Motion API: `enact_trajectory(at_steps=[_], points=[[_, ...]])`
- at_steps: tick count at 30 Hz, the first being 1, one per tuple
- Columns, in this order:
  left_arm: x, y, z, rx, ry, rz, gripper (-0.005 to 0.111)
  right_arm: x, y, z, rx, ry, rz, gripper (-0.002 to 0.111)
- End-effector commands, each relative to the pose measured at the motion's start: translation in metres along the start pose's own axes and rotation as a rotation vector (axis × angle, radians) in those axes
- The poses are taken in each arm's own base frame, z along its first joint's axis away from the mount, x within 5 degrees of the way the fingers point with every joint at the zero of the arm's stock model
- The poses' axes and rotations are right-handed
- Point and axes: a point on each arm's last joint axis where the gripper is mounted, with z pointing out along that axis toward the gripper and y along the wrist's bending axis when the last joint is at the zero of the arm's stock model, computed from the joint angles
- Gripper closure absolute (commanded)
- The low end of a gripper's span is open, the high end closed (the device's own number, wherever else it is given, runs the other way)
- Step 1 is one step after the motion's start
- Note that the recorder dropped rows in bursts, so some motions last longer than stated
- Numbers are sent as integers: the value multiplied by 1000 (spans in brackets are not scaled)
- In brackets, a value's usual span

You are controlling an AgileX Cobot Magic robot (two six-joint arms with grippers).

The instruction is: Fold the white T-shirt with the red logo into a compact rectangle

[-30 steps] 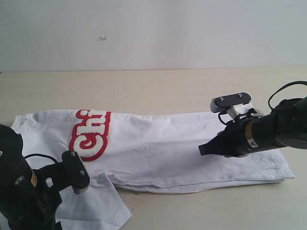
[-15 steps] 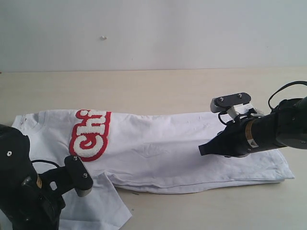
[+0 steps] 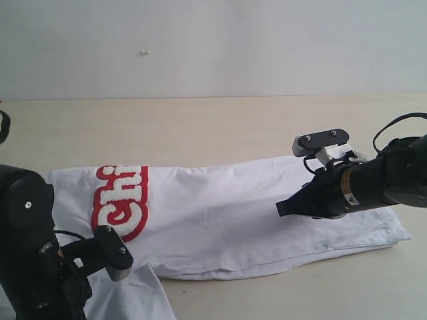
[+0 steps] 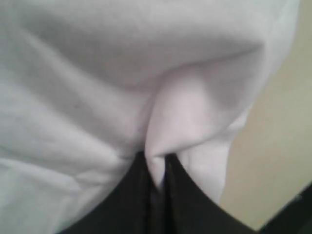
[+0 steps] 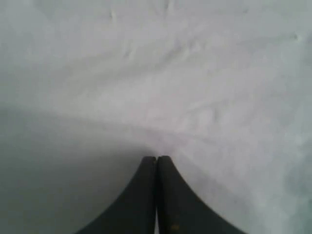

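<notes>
The white T-shirt lies lengthwise across the table, folded into a long band, and a loose sleeve flap hangs toward the front edge. The red logo shows near its left end. In the left wrist view my left gripper is shut on a pinched ridge of the shirt's cloth. In the exterior view those fingertips are out of frame. My right gripper is shut with nothing between the fingers. Its tip rests on the shirt's right half.
The shirt lies on a beige table with a white wall behind it. The right arm's black body and cable stand over the shirt's right end. The left arm's bulk fills the front left corner.
My left gripper has closed on the shirt's cloth and the arm has drawn toward the front edge. The shirt's left end has shifted with it and the collar no longer shows. The right arm is still.
</notes>
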Motion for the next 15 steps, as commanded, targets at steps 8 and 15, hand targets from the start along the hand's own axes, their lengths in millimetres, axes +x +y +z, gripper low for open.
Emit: enact_trajectory(at_steps=[8, 15], points=[[-12, -8, -51, 58, 66, 159, 107, 0, 0, -3, -2, -6, -4, 108], [-28, 2, -75, -59, 30, 236, 107, 0, 0, -3, 2, -4, -5, 108]])
